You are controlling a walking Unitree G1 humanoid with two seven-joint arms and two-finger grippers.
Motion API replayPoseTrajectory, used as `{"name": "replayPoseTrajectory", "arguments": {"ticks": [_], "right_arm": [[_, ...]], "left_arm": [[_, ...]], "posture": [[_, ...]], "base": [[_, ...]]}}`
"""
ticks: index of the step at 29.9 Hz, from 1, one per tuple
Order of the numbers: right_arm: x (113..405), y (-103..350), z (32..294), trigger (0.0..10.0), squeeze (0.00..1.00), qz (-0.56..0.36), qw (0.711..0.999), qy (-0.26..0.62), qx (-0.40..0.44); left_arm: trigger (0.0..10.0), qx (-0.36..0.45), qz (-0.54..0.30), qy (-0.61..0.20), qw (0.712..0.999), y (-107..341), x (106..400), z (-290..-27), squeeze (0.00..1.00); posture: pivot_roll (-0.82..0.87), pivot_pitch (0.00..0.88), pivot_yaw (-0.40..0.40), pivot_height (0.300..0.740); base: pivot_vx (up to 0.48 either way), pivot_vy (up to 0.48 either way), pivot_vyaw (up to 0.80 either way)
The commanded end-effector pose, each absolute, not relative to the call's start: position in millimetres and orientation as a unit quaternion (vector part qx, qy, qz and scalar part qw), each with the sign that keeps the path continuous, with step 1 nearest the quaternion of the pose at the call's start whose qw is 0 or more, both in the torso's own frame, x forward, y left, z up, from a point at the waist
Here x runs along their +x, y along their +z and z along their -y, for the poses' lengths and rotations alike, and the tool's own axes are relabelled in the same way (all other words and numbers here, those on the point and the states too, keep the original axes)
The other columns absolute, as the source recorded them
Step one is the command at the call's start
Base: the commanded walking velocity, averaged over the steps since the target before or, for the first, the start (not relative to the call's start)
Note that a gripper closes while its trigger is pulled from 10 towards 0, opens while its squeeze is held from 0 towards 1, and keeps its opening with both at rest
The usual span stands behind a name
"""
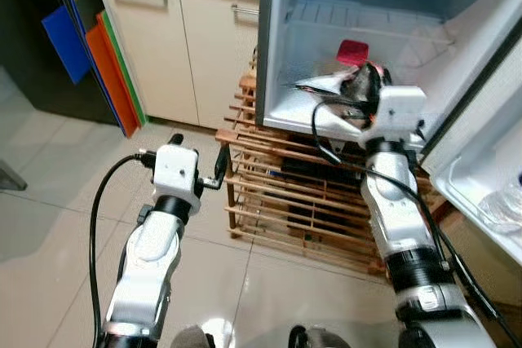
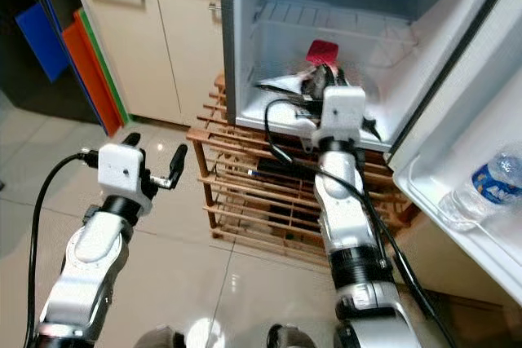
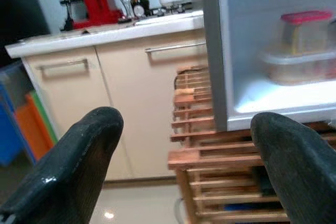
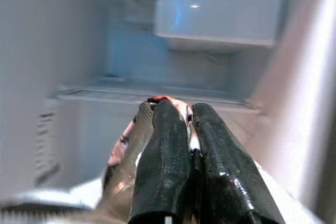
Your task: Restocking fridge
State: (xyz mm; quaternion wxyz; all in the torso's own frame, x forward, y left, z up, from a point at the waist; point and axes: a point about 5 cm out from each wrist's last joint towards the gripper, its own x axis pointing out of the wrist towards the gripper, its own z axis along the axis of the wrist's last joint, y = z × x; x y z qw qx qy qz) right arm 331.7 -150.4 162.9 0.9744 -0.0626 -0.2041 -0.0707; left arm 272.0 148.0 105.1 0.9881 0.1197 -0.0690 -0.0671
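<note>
Right wrist view: packet (image 4: 123, 150) (foil) between jaws

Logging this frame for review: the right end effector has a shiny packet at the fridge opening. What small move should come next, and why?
Probably ease the right end effector a little deeper and lower before releasing. It is shut on the foil packet, which sits just above the fridge floor near the front edge.
</note>
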Motion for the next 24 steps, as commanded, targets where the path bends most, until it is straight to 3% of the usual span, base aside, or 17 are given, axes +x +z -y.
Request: {"name": "replayPoseTrajectory", "arguments": {"ticks": [1, 6, 16, 24], "right_arm": [[328.8, 175.2, 150.3, 0.0, 0.0, 0.24, 0.966, -0.067, -0.075], [329.2, 172.4, 154.7, 0.0, 0.0, 0.222, 0.97, -0.063, -0.071], [334.8, 167.4, 145.0, 0.0, 0.0, 0.197, 0.977, -0.028, -0.071], [339.1, 174.7, 144.5, 0.0, 0.0, 0.203, 0.977, -0.027, -0.066]], "left_arm": [[10.0, 0.161, 0.033, -0.051, 0.985, 76.5, 274.3, -153.6, 0.0], [10.0, 0.181, 0.015, -0.043, 0.982, 66.6, 289.9, -156.3, 0.0], [10.0, 0.121, 0.052, -0.071, 0.989, 79.6, 302.3, -141.4, 0.0], [10.0, 0.079, 0.113, -0.09, 0.986, 105.3, 298.5, -133.8, 0.0]], "posture": [[-0.05, 0.0, -0.003, 0.74], [-0.03, 0.0, -0.038, 0.74], [0.01, 0.0, -0.069, 0.74], [0.02, 0.0, -0.044, 0.74]], "base": [[0.0, 0.0, 0.0], [0.0, 0.0, 0.0], [0.0, 0.0, 0.0], [0.451, 0.0, 0.0]]}}
